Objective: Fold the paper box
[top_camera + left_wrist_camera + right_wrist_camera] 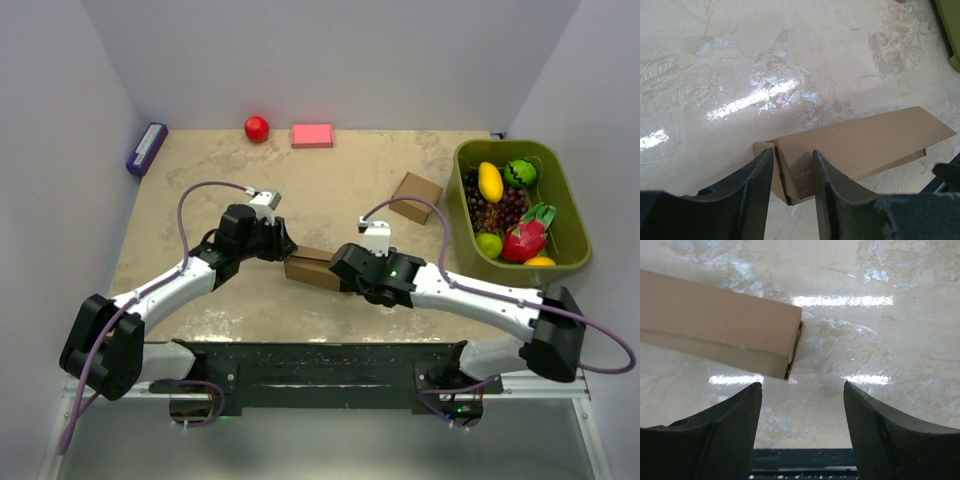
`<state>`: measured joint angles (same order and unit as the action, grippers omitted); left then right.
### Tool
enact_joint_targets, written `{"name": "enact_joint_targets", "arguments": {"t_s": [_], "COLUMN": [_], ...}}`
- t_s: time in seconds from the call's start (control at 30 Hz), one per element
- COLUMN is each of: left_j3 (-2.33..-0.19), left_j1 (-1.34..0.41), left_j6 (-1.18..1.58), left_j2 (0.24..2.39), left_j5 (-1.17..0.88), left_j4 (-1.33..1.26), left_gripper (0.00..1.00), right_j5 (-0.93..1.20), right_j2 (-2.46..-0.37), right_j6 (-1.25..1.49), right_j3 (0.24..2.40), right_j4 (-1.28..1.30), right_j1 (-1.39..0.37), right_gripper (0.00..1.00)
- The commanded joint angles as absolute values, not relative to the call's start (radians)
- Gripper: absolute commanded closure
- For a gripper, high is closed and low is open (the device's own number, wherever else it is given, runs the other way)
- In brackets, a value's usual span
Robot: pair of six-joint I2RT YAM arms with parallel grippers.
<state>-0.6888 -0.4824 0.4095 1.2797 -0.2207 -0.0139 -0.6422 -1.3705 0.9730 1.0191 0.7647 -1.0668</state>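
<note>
The paper box (308, 266) is folded into a low oblong shape above the bench (200, 180), near its middle and between the two arms. The left fingers (757, 195) stand partly apart, one on each side of the box's left end, with cardboard filling the gap. Whether they clamp it cannot be determined. The right fingers (730, 415) are spread wide with nothing between them; the box's right end sits just ahead of them, apart from both.
</note>
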Motion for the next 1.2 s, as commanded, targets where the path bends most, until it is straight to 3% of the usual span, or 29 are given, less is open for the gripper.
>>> {"name": "enact_joint_targets", "arguments": {"t_s": [0.0,0.07,0.2,0.4,0.73,1.0,1.17], "left_j3": [-0.658,-0.655,-0.649,-0.634,-0.634,-0.601,-0.581], "left_j1": [-0.482,-0.482,-0.482,-0.482,-0.480,-0.482,-0.483], "left_j6": [0.400,0.400,0.400,0.406,0.406,0.419,0.423], "left_j2": [1.282,1.282,1.279,1.275,1.273,1.267,1.262], "left_j5": [-0.204,-0.204,-0.204,-0.206,-0.204,-0.199,-0.196], "left_j4": [0.051,0.051,0.049,0.038,0.032,0.015,0.015], "left_gripper": [0.59,0.59,0.59,0.59,0.59,0.59,0.59], "right_j5": [-0.548,-0.540,-0.490,-0.497,-0.505,-0.439,-0.428], "right_j2": [-1.223,-1.177,-1.173,-1.223,-1.313,-1.341,-1.351], "right_j6": [0.914,0.913,0.948,0.951,0.962,0.991,1.014], "right_j3": [1.002,1.002,1.020,1.000,0.963,0.870,0.828], "right_j4": [0.643,0.626,0.644,0.592,0.578,0.537,0.540], "right_j1": [-1.072,-1.065,-0.977,-0.899,-0.900,-0.904,-0.916], "right_gripper": [0.28,0.22,0.21,0.34,0.40,0.55,0.58]}}
